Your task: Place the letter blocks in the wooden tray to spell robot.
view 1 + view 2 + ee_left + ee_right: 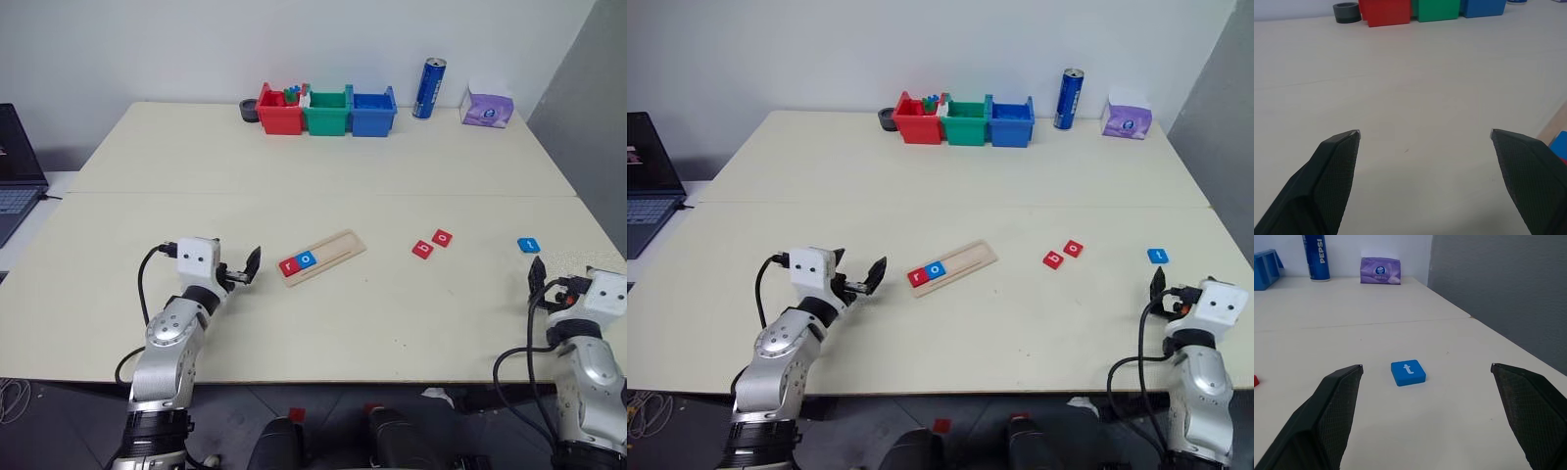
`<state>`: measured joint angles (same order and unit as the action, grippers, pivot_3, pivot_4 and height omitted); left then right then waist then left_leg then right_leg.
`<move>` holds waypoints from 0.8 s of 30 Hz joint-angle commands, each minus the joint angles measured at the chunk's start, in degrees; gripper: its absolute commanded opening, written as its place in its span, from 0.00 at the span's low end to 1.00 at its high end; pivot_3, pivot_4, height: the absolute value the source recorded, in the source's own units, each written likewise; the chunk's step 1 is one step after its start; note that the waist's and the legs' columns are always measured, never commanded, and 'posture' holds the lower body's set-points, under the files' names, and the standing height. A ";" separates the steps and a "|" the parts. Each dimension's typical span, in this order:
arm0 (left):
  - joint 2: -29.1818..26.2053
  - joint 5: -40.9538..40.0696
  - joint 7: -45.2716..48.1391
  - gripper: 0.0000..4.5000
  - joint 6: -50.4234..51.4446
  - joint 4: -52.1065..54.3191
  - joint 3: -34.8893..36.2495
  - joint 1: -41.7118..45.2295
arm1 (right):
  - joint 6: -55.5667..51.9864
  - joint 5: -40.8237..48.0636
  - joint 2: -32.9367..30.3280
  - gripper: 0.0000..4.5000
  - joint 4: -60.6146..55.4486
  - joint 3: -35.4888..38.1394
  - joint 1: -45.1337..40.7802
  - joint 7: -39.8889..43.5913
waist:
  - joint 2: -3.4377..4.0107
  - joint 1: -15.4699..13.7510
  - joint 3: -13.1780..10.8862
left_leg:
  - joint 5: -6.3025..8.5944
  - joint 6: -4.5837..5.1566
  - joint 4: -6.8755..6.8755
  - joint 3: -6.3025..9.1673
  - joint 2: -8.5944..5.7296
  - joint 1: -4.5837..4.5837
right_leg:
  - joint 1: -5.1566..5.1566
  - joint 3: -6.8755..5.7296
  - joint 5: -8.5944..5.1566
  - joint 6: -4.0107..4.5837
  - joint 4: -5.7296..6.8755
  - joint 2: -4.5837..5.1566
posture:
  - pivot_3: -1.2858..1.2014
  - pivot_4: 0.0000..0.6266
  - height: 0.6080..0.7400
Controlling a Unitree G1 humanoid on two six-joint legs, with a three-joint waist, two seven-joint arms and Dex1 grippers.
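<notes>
Head views, claws: left claw [245, 269] and right claw [536, 275] both released, empty, at near tabletop [323, 166] edge.
Wooden tray [338, 251]: centre, angled; red r [288, 265], blue o [305, 259] seated.
Loose: b [422, 249], o [442, 237], right of tray.
Right wrist: blue t [1408, 372] just ahead.
Risk: t grabbed before b, o; tray nudged.

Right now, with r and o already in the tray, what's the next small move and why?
Probably send the right gripper, jaws open and empty, toward the red b block, since b comes next. The wooden tray holds only the r block and o block, and b lies on that arm's side.
</notes>
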<state>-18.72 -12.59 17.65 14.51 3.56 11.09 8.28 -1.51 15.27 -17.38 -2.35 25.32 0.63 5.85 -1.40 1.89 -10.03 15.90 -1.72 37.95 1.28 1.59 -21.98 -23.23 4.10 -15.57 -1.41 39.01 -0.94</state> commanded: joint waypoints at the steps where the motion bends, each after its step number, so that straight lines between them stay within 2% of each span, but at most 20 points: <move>1: -1.55 0.10 -0.04 1.00 -3.03 -0.46 2.45 0.64 | 0.15 0.53 -0.34 0.99 -0.35 0.15 -0.05 0.88 | 0.00 -0.03 0.00 | 0.00 0.00 0.00 0.00 0.00 -0.01 | 0.00 0.00 0.00 0.00 0.00 0.00 | 0.52 0.24 1.00; 13: -3.98 -1.31 0.89 1.00 -11.67 -11.58 7.66 4.83 | 0.63 -2.20 6.11 0.99 -6.99 -7.49 4.22 -0.29 | 0.01 -0.16 0.00 | 0.00 0.00 0.00 0.06 -0.02 -0.02 | -0.01 -0.01 0.11 0.19 -0.02 0.05 | 0.52 0.24 1.00; 18: -4.37 1.10 -0.34 1.00 -13.95 -14.43 6.40 6.10 | 0.73 -2.95 6.54 0.99 -7.78 -8.74 4.35 0.09 | 0.00 -0.14 0.00 | 0.00 0.00 0.02 0.05 -0.01 0.00 | -0.01 -0.03 -0.01 -0.02 -0.01 0.03 | 0.52 0.24 1.00; 24: -4.05 -0.50 2.88 1.00 -11.25 -13.53 4.13 7.03 | 1.22 -2.90 6.81 0.99 -6.91 -8.33 3.51 -0.35 | 0.00 -0.13 0.00 | 0.00 0.00 0.01 0.05 -0.01 -0.01 | -0.01 -0.05 0.01 0.02 -0.02 0.04 | 0.52 0.24 1.00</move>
<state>-22.30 -12.47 19.76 2.89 -11.58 15.49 14.24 -1.66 12.47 -10.52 -7.78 16.39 4.91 5.88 -1.40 1.75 -10.03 15.90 -1.73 37.96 1.33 1.58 -21.99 -23.23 4.05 -15.56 -1.40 39.00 -0.90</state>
